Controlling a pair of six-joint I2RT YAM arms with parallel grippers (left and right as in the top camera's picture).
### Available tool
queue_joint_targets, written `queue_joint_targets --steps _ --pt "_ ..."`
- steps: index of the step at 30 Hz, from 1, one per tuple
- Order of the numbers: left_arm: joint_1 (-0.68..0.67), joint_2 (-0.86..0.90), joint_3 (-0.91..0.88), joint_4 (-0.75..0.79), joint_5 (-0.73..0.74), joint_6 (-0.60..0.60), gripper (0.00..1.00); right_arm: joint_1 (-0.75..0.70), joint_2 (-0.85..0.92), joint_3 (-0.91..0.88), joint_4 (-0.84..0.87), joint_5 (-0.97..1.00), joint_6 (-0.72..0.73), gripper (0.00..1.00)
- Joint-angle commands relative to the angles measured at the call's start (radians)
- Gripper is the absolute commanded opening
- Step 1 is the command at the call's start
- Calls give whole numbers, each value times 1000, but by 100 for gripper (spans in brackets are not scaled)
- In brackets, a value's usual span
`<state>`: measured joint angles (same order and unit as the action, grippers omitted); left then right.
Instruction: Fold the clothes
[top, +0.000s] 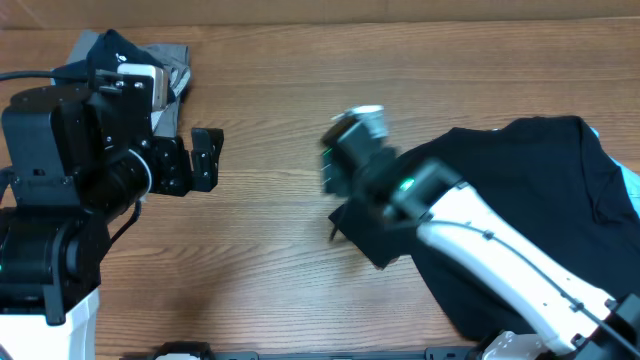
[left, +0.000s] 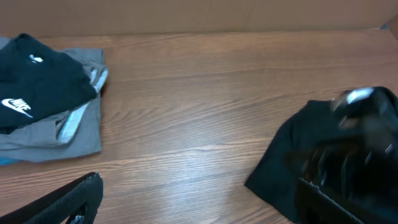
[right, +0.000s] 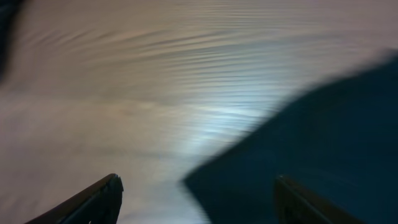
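Observation:
The large plain black T-shirt (top: 530, 180) lies spread on the right half of the wooden table, one corner pointing toward the middle. My right gripper (top: 338, 205) hovers at that corner, blurred by motion. In the right wrist view its fingers (right: 199, 208) are wide open and empty, with the shirt's corner (right: 305, 137) below and between them. My left gripper (top: 190, 160) is open and empty over bare wood at the left, well away from the shirt. In the left wrist view (left: 205, 211) the shirt (left: 292, 162) lies far right.
A pile of folded clothes sits at the back left: a smaller black garment with a white swoosh (left: 31, 87) on a grey garment (left: 74, 130), also in the overhead view (top: 130, 55). Bare wood (top: 270, 230) lies between the arms.

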<state>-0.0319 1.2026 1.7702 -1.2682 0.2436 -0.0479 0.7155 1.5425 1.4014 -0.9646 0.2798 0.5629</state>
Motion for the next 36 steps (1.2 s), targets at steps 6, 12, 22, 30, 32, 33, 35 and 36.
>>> queue_joint_targets --steps 6,12,22,30,32,33,35,36 --pt "-195 160 18 14 40 97 100 -364 -201 10 -101 -146 148 78" --pt "-403 414 19 114 35 208 99 -544 -313 10 -157 -231 143 78" --pt "-574 877 19 375 35 262 90 -600 -347 10 -245 -226 137 80" --pt "-609 1051 19 457 66 259 75 -600 -343 10 -251 -186 137 84" --pt "-612 1068 19 468 90 253 74 -600 -341 10 -253 -176 137 84" --pt "-613 1076 19 475 110 253 73 -600 -338 10 -254 -171 137 84" --pt "-617 1089 19 484 143 252 70 -600 -335 10 -254 -166 137 85" --pt "-620 1094 19 486 150 249 70 -600 -333 10 -254 -165 137 85"
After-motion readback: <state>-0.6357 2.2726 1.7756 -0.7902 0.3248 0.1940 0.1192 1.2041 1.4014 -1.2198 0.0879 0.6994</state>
